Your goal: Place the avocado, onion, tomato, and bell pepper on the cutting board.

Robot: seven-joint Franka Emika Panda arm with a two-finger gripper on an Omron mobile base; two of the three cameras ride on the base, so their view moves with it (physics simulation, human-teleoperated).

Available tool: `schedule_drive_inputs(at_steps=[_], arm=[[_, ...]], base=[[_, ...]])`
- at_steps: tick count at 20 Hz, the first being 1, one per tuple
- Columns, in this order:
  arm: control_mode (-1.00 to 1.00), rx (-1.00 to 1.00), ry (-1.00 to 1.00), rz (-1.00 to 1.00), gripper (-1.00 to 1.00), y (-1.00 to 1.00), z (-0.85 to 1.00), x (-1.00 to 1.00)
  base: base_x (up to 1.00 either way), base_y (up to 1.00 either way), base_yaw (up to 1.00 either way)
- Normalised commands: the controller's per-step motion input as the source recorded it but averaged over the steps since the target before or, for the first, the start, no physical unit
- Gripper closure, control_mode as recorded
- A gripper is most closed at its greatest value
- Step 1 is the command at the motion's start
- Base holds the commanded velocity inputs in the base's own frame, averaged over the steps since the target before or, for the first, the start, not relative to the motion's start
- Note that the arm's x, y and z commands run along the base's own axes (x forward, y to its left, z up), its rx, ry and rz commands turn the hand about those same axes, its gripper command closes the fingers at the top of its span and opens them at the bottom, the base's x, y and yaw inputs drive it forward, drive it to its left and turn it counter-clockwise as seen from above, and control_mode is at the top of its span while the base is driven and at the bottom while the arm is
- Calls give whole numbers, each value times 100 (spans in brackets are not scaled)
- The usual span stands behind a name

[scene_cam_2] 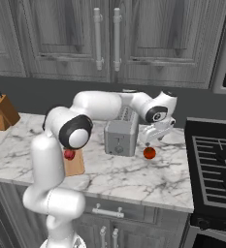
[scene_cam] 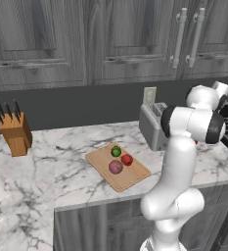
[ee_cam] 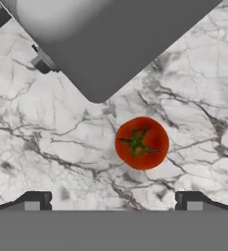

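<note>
The red tomato (ee_cam: 142,142) with a green stem lies on the marble counter to the right of the toaster, also seen as the tomato (scene_cam_2: 149,153). My gripper (ee_cam: 113,203) hangs open right above it, gripper (scene_cam_2: 152,139), fingers apart and empty. Further left lies the tan cutting board (scene_cam: 128,178). On it rest the dark-green avocado (scene_cam: 116,151), the purple onion (scene_cam: 115,167) and a small red ball (scene_cam: 127,159) that looks like the bell pepper. In the right base view my arm hides most of the board (scene_cam_2: 75,164).
A grey toaster (scene_cam_2: 121,131) stands close to the left of the tomato, toaster (ee_cam: 110,44). A stove top (scene_cam_2: 216,164) borders the counter on the right. A wooden knife block (scene_cam: 15,133) stands at the far left. Cabinets hang above.
</note>
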Motion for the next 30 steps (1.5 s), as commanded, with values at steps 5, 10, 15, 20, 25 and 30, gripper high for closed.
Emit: schedule_drive_inputs(at_steps=[5, 10, 15, 20, 25, 30], arm=[[-100, 0, 0, 8, -100, -1, -14, 26], [-100, 0, 0, 7, -100, -3, -18, 30], [-100, 0, 1, 7, -100, -4, -28, 23], [-100, 0, 0, 6, -100, 0, -16, 0], [-100, 1, 0, 3, -100, 1, 0, 0], [-100, 1, 0, 4, -100, 3, 0, -6]], base=[[0, 0, 0], [0, 0, 0], [0, 0, 0], [0, 0, 0], [0, 0, 0], [0, 0, 0]])
